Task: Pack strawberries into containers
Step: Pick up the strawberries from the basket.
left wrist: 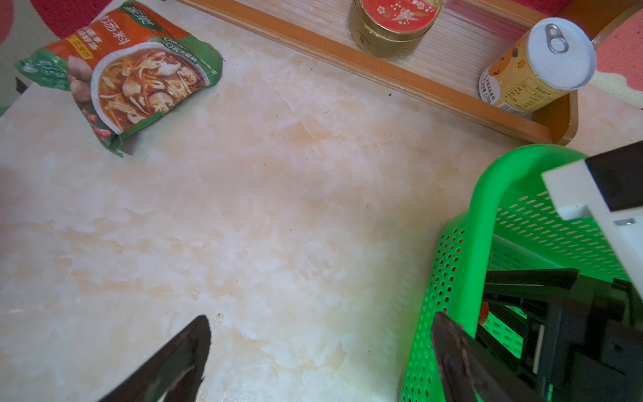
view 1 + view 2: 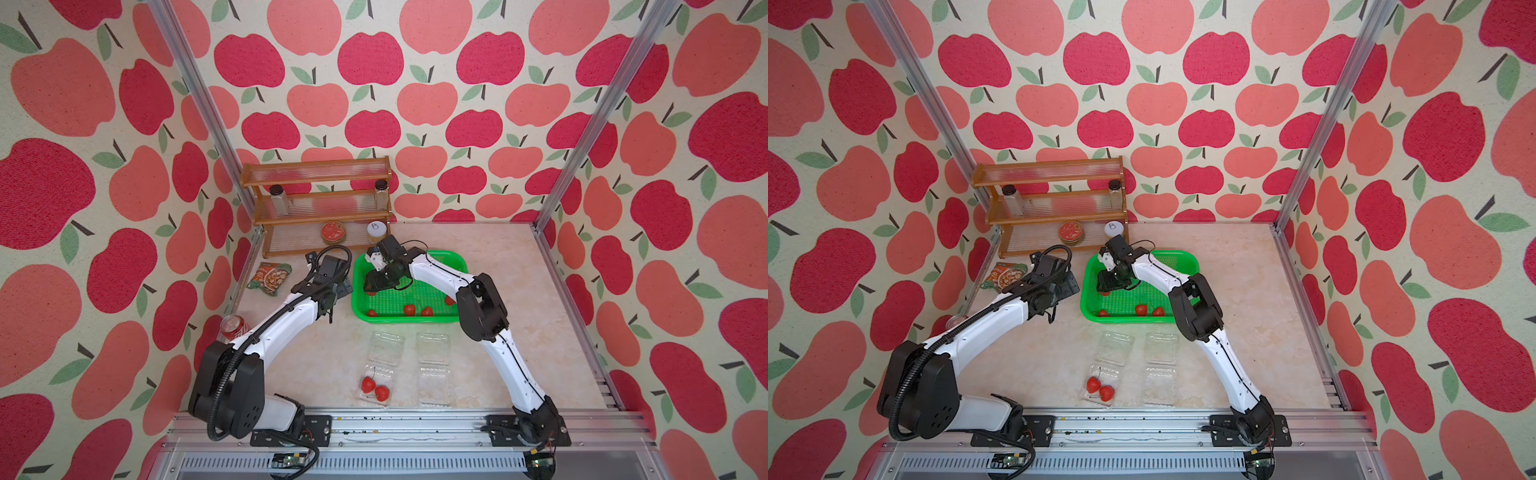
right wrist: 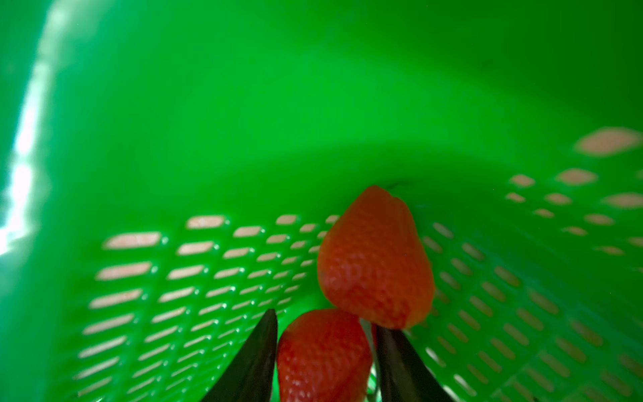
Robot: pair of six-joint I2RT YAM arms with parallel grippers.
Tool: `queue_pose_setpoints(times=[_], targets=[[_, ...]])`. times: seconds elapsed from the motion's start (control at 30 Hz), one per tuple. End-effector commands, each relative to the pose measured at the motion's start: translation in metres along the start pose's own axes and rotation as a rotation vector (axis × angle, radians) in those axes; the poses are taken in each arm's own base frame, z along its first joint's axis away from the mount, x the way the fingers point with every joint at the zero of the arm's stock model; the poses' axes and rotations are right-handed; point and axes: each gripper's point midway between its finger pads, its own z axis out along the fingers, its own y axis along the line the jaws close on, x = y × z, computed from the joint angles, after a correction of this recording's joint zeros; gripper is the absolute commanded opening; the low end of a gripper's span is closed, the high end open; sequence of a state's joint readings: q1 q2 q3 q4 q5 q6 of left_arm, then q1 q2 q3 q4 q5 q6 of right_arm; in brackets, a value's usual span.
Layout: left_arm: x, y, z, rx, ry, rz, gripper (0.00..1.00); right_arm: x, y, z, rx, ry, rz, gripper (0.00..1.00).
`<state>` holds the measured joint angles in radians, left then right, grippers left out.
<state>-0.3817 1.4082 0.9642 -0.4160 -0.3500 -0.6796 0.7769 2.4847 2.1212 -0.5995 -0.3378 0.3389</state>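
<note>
Right end effector (image 3: 326, 319) down in green perforated plastic basket (image 3: 208, 139), straddling a glossy red strawberry (image 3: 323, 355), long axis along fingers (image 3: 250, 365); 2nd berry (image 3: 375, 257) just beyond. Pinched yet? Can't tell.

The cell is enclosed by walls (image 2: 374, 104) printed with red and pink apples, framed by aluminium posts (image 2: 199, 104). A cream marble-look tabletop (image 2: 519, 291) is evenly lit, and a three-tier wooden rack (image 2: 324, 218) is set against the back wall.
</note>
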Motion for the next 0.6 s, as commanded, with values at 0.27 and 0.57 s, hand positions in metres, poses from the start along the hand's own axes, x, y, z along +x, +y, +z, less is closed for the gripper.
queue_pose_setpoints(times=[0.27, 0.57], targets=[[-0.01, 0.002, -0.008, -0.002, -0.016, 0.007, 0.97, 0.0, 0.009, -0.019, -0.027, -0.004, 0.008, 0.39], [-0.012, 0.003, -0.014, 0.003, -0.029, -0.002, 0.97, -0.009, 0.024, -0.068, -0.053, -0.064, -0.006, 0.38]])
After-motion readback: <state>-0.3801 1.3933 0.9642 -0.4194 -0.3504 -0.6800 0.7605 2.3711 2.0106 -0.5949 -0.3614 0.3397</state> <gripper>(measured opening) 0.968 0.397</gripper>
